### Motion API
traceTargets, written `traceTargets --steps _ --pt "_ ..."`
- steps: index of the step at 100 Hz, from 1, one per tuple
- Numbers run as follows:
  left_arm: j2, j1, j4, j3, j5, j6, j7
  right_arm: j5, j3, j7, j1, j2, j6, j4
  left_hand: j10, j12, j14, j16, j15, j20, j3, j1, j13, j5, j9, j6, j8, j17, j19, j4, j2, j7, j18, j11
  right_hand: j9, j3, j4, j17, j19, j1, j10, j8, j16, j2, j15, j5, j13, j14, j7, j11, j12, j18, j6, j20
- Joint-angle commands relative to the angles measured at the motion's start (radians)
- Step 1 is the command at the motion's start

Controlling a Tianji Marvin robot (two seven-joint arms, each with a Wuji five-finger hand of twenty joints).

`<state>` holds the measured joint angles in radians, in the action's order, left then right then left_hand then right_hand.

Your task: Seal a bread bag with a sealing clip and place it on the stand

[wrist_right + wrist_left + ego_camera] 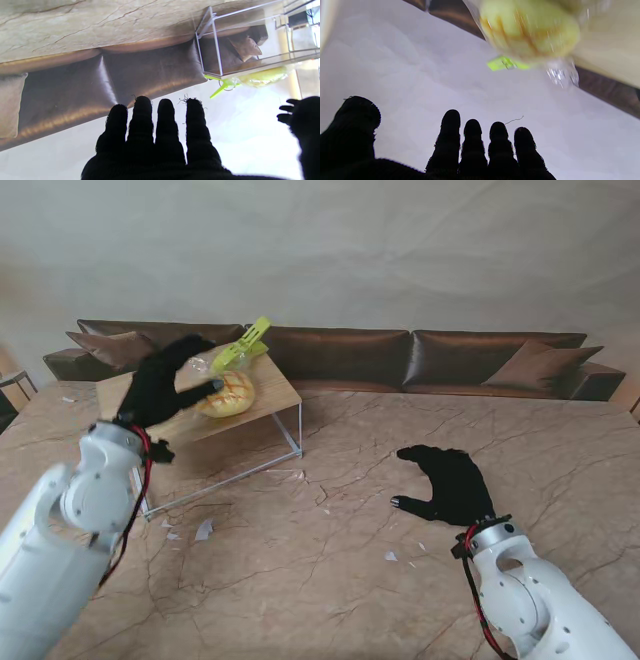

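A golden bread in a clear bag [228, 393] lies on the wooden top of the wire-legged stand [275, 395] at the far left. A yellow-green sealing clip [243, 345] is clamped on the bag's neck and points away from me. My left hand [165, 385] hovers over the stand's near side with its fingers spread and one fingertip close to the bread. In the left wrist view the bread [530, 27] and clip [505, 63] are blurred, apart from the straight fingers [472, 140]. My right hand [450, 483] lies open over the table on the right, holding nothing.
A brown sofa [420, 355] with cushions runs along the far edge of the marble table [330, 580]. Small white scraps [203, 529] lie on the table near the stand's legs. The right wrist view shows the stand's wire frame [212, 42] and the clip [220, 86].
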<state>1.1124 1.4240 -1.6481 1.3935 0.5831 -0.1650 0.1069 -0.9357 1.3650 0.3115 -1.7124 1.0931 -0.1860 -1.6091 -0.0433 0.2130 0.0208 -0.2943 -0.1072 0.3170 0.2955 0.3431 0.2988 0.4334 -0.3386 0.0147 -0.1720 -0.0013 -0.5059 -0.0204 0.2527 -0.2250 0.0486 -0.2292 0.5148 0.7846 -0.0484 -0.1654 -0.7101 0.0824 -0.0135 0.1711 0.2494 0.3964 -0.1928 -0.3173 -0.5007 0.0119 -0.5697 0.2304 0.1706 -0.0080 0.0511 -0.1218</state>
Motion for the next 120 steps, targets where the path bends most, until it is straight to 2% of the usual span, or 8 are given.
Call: traceTargets --steps 1,12,17,34,46,69,80,120 --pt "0.013 0.067 -0.003 -0.025 0.009 -0.023 0.006 -0.007 0.003 0.002 -0.025 0.007 -0.011 -0.017 0.002 -0.018 0.002 0.005 -0.005 -0.017 -0.047 -0.014 0.017 0.023 -0.015 0.014 0.017 -0.01 -0.031 0.039 -0.05 0.047 0.043 0.031 0.018 0.018 0.031 0.015 0.016 0.069 -0.015 -0.022 -0.007 -0.042 0.012 0.035 0.027 -0.024 0.024 -0.06 -0.032 -0.023 -0.025 0.009" --pt "0.014 0.145 -0.022 -0.045 0.022 -0.075 0.034 0.035 0.014 0.003 -0.048 0.013 -0.052 -0.024 0.009 -0.019 -0.003 0.004 -0.007 -0.011 -0.059 -0.022 0.028 0.024 -0.021 0.018 0.018 -0.002 -0.053 0.054 -0.072 0.049 0.041 0.033 0.09 -0.007 0.034 0.022 0.019 0.082 -0.042 -0.046 -0.007 -0.091 0.018 0.077 0.03 -0.025 0.066 -0.224 -0.115 -0.028 -0.082 0.011" --pt "0.015 0.171 -0.019 -0.06 0.029 -0.102 0.05 0.053 0.015 0.006 -0.053 0.016 -0.073 -0.019 0.012 -0.021 -0.007 0.005 -0.008 -0.004 -0.072 -0.02 0.036 0.026 -0.023 0.019 0.022 -0.002 -0.075 0.071 -0.076 0.057 0.039 0.037 0.086 -0.013 0.034 0.022 0.018 0.086 -0.052 -0.053 -0.008 -0.106 0.018 0.101 0.03 -0.024 0.078 -0.234 -0.12 -0.029 -0.104 0.01" --pt "0.023 0.222 0.019 -0.117 0.026 -0.158 0.111 0.12 -0.004 0.03 -0.057 0.028 -0.134 0.014 0.015 -0.022 -0.008 0.006 -0.007 -0.004 -0.08 -0.019 0.032 0.022 -0.014 0.022 0.028 -0.001 -0.082 0.085 -0.081 0.067 0.041 0.039 0.036 -0.042 0.032 0.05 0.033 0.081 -0.06 -0.092 -0.014 -0.138 0.032 0.217 0.066 -0.03 0.136 -0.244 -0.128 -0.042 -0.179 0.01" --pt "0.032 0.236 0.056 -0.153 0.014 -0.188 0.154 0.146 -0.015 0.031 -0.071 0.032 -0.148 0.016 0.012 -0.02 -0.008 0.006 -0.009 -0.004 -0.081 -0.015 0.033 0.026 -0.016 0.022 0.028 0.001 -0.087 0.092 -0.078 0.068 0.04 0.036 -0.001 -0.075 0.031 0.073 0.059 0.068 -0.064 -0.104 -0.017 -0.165 0.039 0.198 0.103 -0.02 0.114 -0.248 -0.133 -0.041 -0.142 0.012" --pt "0.042 0.238 0.117 -0.204 -0.001 -0.226 0.196 0.185 -0.039 0.046 -0.084 0.04 -0.172 0.028 0.011 -0.018 -0.007 0.006 -0.012 -0.002 -0.082 -0.01 0.029 0.026 -0.013 0.022 0.023 -0.003 -0.095 0.094 -0.071 0.058 0.039 0.033 0.065 -0.078 0.027 0.052 0.075 0.067 -0.027 -0.046 -0.015 -0.157 0.03 0.087 0.078 -0.041 -0.025 -0.235 -0.128 -0.056 -0.081 0.001" --pt "0.046 0.233 0.137 -0.22 -0.004 -0.223 0.214 0.195 -0.052 0.06 -0.084 0.044 -0.182 0.036 0.01 -0.018 -0.005 0.007 -0.012 -0.003 -0.082 -0.009 0.026 0.023 -0.01 0.019 0.021 -0.005 -0.095 0.094 -0.069 0.055 0.038 0.032 0.065 -0.079 0.026 0.052 0.074 0.065 -0.026 -0.036 -0.015 -0.154 0.03 0.095 0.077 -0.04 -0.037 -0.237 -0.127 -0.057 -0.083 0.0" --pt "0.047 0.237 0.134 -0.215 -0.019 -0.206 0.206 0.189 -0.068 0.089 -0.078 0.047 -0.196 0.052 0.012 -0.016 -0.008 0.006 -0.015 -0.002 -0.072 -0.002 0.029 0.028 -0.016 0.021 0.017 -0.003 -0.104 0.091 -0.057 0.048 0.03 0.028 0.073 -0.077 0.023 0.041 0.058 0.056 -0.032 -0.03 -0.013 -0.139 0.023 0.102 0.06 -0.033 -0.033 -0.236 -0.125 -0.045 -0.083 -0.013"
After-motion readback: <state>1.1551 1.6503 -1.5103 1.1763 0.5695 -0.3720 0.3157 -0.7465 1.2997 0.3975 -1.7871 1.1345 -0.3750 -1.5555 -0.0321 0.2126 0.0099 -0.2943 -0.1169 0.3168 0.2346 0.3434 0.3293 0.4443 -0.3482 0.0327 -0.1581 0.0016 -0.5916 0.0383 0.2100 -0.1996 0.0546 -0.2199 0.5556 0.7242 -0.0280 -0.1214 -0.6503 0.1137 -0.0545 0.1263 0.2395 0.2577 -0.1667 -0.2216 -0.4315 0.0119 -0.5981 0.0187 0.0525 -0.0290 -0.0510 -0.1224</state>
